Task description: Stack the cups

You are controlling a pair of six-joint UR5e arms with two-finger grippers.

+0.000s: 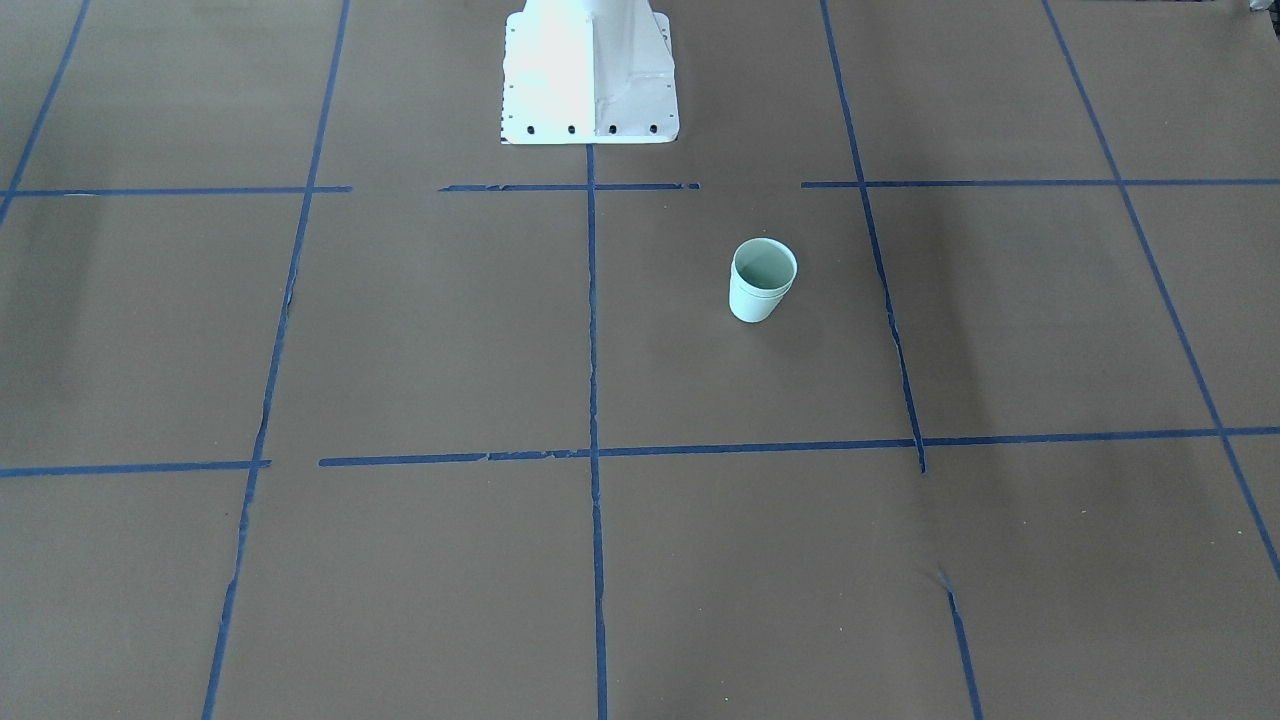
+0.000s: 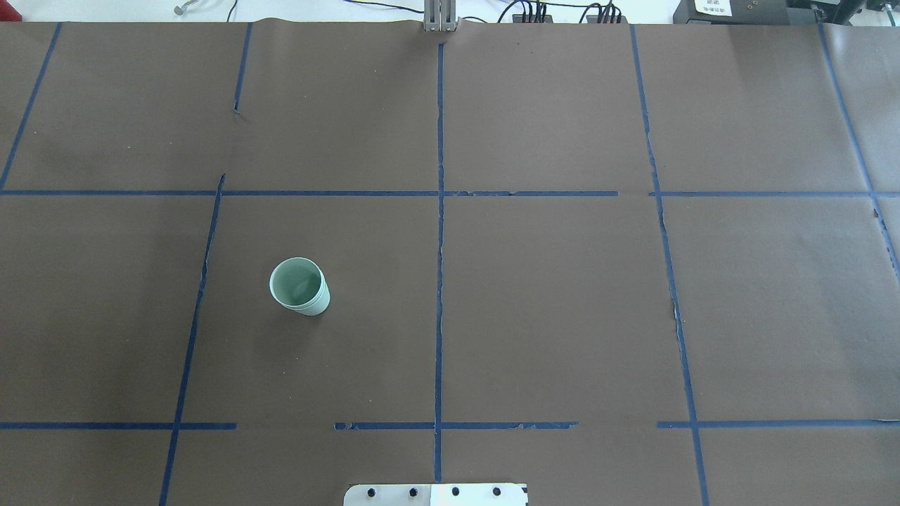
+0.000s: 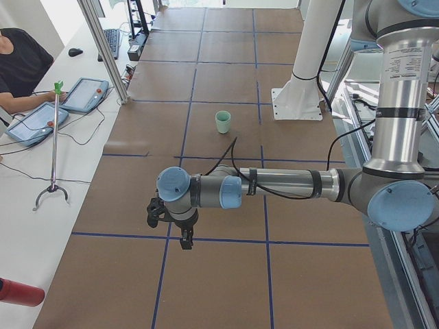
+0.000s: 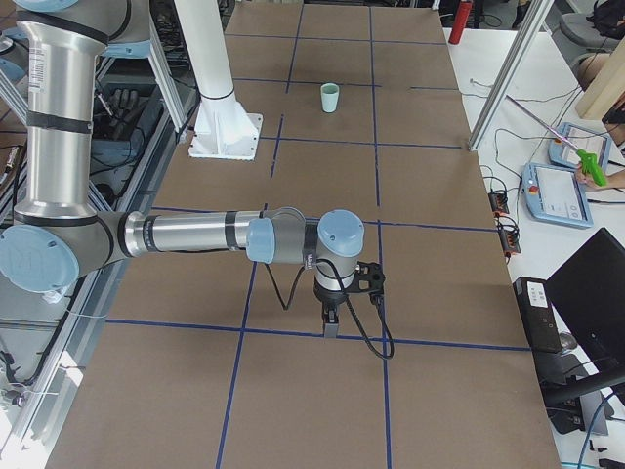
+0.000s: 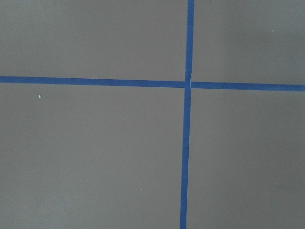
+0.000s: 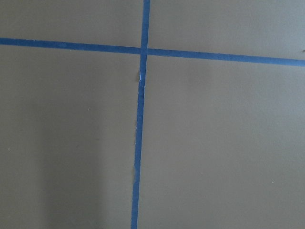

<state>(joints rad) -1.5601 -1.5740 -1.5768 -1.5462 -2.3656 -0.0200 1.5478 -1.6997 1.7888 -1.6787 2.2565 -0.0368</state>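
Note:
The two pale mint-green cups [image 1: 763, 280] stand upright as one stack, one nested in the other with a double rim showing. The stack sits on the brown table, left of centre in the overhead view [image 2: 299, 286]. It also shows far off in the left side view [image 3: 223, 122] and the right side view [image 4: 330, 97]. My left gripper [image 3: 184, 240] hangs over the table near its left end, far from the cups. My right gripper [image 4: 330, 322] hangs near the table's right end. Both show only in side views, so I cannot tell whether they are open or shut. The wrist views show only table.
The white robot pedestal [image 1: 590, 70] stands at the table's robot-side edge. Blue tape lines [image 2: 440, 211] grid the brown table [image 2: 562, 302]. Teach pendants [image 3: 34, 120] and a grabber stick [image 3: 53, 147] lie on the operators' white bench, with a person [image 3: 20, 58] beside them.

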